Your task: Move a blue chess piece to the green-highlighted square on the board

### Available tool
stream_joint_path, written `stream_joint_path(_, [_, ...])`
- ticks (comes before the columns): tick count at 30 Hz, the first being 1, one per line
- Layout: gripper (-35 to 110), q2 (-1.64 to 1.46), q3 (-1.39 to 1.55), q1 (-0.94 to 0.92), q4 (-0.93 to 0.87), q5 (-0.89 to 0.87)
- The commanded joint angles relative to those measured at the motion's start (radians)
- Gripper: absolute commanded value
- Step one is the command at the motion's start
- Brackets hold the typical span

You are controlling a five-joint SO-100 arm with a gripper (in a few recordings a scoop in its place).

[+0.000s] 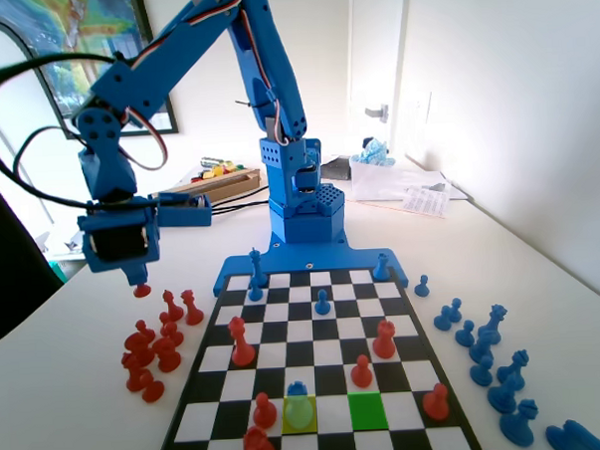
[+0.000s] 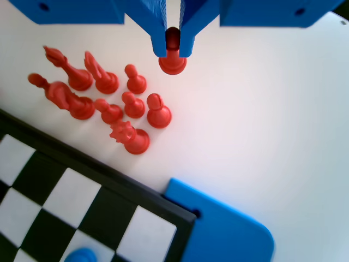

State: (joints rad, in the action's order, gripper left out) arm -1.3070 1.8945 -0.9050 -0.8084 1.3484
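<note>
Blue chess piece [image 1: 297, 390] upright on lime square [image 1: 299, 413], near end of board [image 1: 316, 359] in fixed view, green-highlighted square [image 1: 368, 410] two squares to its right, red pieces [image 1: 361, 372] close by, hand [image 2: 172, 50] left of board above counter [image 2: 272, 136], clamped on red pawn [image 2: 172, 57], red cluster [image 2: 103, 98] beneath.

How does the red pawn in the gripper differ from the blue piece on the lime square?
The red pawn hangs clamped in the gripper, off the board above the table; the blue piece stands free on the lime square. One is red, the other blue. Both are short and upright.
</note>
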Motion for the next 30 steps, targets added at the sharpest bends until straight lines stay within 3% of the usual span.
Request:
stream_joint_path(1, [1,0.003,-0.011,-0.012,0.058,0.000])
stream_joint_path(14, [1,0.123,0.035,0.021,0.212,0.029])
stream_joint_path(30, [12,0.112,0.066,0.038,0.216,0.098])
